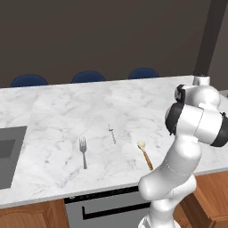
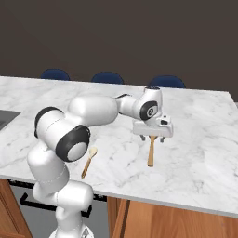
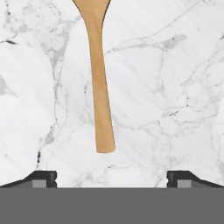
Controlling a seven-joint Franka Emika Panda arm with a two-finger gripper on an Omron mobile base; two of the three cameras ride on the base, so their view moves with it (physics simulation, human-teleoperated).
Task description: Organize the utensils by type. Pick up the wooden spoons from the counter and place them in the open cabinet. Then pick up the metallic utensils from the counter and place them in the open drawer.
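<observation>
- Your arm reaches forward from the base, elbow raised high, wrist turned down over the counter point(image 2: 195, 153).
- Your gripper point(image 2: 152, 138) hangs just above one wooden spoon point(image 2: 151, 152), fingers point(image 3: 41, 178) spread wide to either side of the handle's end, holding nothing.
- A second wooden spoon point(image 1: 145, 154) lies on the counter near its front edge, beside your arm.
- Left of that spoon lie the small metal spoon point(image 1: 111, 133) and, farther left, the fork point(image 1: 83, 151).
- No writing is legible anywhere.
</observation>
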